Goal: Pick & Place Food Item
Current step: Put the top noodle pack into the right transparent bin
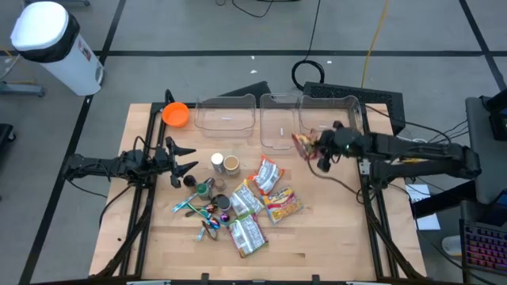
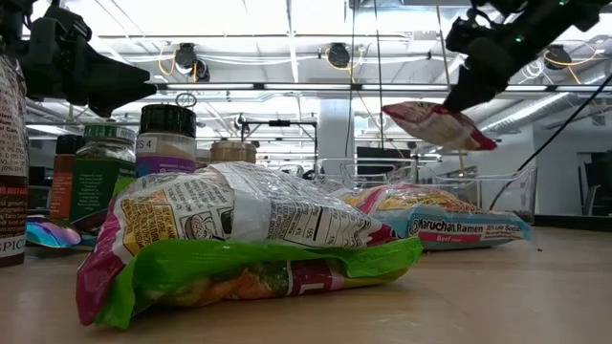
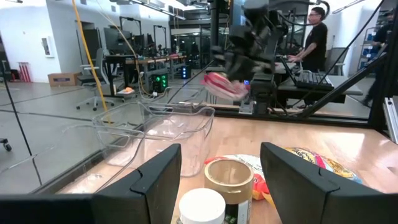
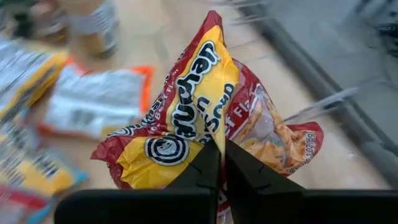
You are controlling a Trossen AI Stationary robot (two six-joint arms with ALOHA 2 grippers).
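From above, the right end effector (image 1: 322, 152) is seen pinched on a red and yellow ramen packet (image 1: 303, 146), held off the table (image 1: 333, 237) just beside the rightmost of three clear bins (image 1: 331, 111). The left end effector (image 1: 184, 158) waits spread over the table's left side, near the jars (image 1: 225, 164) and the heap of other packets (image 1: 265, 198).

At table height, the ramen packet (image 2: 438, 125) is seen hanging well above the surface, sagging from the right end effector (image 2: 469, 91).

In the left wrist view, the left fingers (image 3: 158, 171) stand apart with nothing between them; the packet (image 3: 225, 86) is seen held above the bins (image 3: 155, 127).

In the right wrist view, the fingers (image 4: 208, 163) are pressed together on the crumpled film of the packet (image 4: 199, 118). The packet is judged light, soft and crinkly, its noodle block brittle; a grip on an edge seam is likely to suit it, though the slick film may slip.
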